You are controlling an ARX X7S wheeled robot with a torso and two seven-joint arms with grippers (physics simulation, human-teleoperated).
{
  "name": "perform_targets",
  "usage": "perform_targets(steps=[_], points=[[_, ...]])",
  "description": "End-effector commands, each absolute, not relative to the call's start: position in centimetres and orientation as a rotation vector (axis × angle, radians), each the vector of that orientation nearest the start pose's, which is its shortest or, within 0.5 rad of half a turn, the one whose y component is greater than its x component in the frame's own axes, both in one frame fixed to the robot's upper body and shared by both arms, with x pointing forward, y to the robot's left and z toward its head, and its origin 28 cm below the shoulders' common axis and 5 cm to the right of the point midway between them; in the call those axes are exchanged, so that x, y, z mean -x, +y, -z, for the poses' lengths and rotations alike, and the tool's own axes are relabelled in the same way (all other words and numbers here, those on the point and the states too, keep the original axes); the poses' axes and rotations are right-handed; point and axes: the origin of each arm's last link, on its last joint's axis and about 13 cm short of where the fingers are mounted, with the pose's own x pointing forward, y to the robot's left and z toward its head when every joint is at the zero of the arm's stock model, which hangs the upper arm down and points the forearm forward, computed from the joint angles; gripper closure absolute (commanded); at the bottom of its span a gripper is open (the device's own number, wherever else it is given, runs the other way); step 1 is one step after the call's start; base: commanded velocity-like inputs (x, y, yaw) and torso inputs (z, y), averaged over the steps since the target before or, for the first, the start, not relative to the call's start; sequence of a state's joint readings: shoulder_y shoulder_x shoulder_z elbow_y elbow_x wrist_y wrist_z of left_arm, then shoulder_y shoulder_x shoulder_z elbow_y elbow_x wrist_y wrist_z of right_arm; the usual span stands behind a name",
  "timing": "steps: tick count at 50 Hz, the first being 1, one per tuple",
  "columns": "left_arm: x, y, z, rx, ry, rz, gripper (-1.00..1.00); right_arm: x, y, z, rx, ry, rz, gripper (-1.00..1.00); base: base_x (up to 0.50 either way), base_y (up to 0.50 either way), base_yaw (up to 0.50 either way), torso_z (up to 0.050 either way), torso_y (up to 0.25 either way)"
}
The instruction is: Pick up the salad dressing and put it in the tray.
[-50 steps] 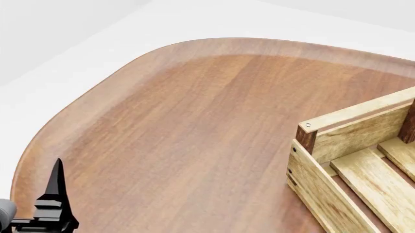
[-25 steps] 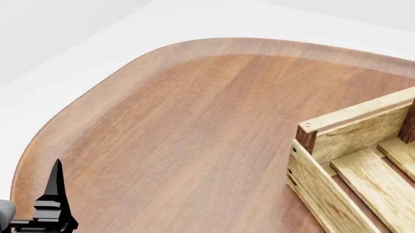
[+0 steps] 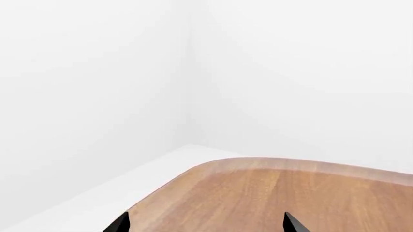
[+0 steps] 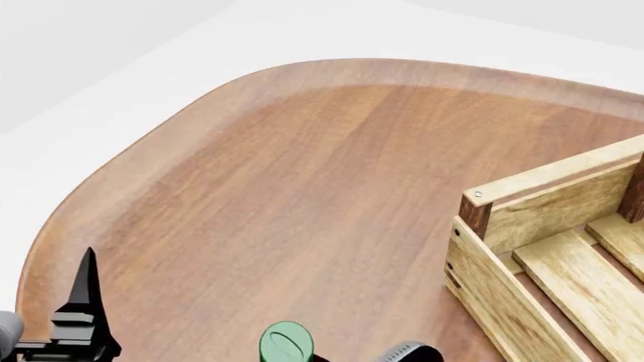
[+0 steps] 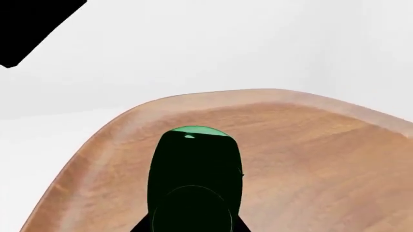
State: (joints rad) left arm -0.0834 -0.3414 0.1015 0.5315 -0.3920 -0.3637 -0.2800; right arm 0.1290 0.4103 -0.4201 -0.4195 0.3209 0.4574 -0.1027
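The salad dressing is a dark bottle with a green cap. Its cap (image 4: 286,343) shows at the bottom edge of the head view, above the brown table. In the right wrist view the bottle (image 5: 193,179) stands between the jaws of my right gripper (image 5: 193,228), which is shut on it. The tray (image 4: 533,226), a light-wood crate with slatted bottom and dark corner posts, sits at the right, apart from the bottle. My left gripper (image 4: 86,317) is at the lower left; its fingertips (image 3: 119,223) stand wide apart and hold nothing.
The rounded brown wooden table (image 4: 302,173) has a raised rim and meets white floor and walls at the far left. A grey part of my right arm (image 4: 408,352) shows at the bottom edge, between the bottle and the tray.
The bottle's green cap and part of my right arm have come into the head view at its bottom edge. The left gripper and the tray have not moved.
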Motion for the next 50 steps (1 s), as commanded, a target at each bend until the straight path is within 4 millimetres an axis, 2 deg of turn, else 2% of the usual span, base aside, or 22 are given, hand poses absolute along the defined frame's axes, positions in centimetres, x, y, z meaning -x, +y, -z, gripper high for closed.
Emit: perform_targets(steps=[1,16,24,30,50], points=[[-21.1,23.0,-11.8,0.038,-0.180,0.010,-1.00,-20.2,-9.9,-10.9,0.156,-0.027,-0.549,1.00,0.00,0.00,0.00,0.000,0.000],[-21.1,23.1,-11.8,0.043,-0.181,0.007,-1.00,-20.5,-11.4,-14.1,0.167,-0.099,-0.431,1.00,0.00,0.00,0.00,0.000,0.001],[-21.1,23.2,-11.8,0.046,-0.182,0.006,-1.00,-21.5,-12.6,-15.8,0.185,-0.136,-0.322,1.00,0.00,0.00,0.00,0.000,0.000],[-21.1,23.2,-11.8,0.048,-0.183,0.005,-1.00,-22.3,-13.3,-16.3,0.205,-0.137,-0.259,1.00,0.00,0.00,0.00,0.000,0.002],[-21.1,23.2,-11.8,0.042,-0.183,0.008,-1.00,-24.8,-17.8,-18.7,0.209,-0.143,0.072,1.00,0.00,0.00,0.00,0.000,0.001]])
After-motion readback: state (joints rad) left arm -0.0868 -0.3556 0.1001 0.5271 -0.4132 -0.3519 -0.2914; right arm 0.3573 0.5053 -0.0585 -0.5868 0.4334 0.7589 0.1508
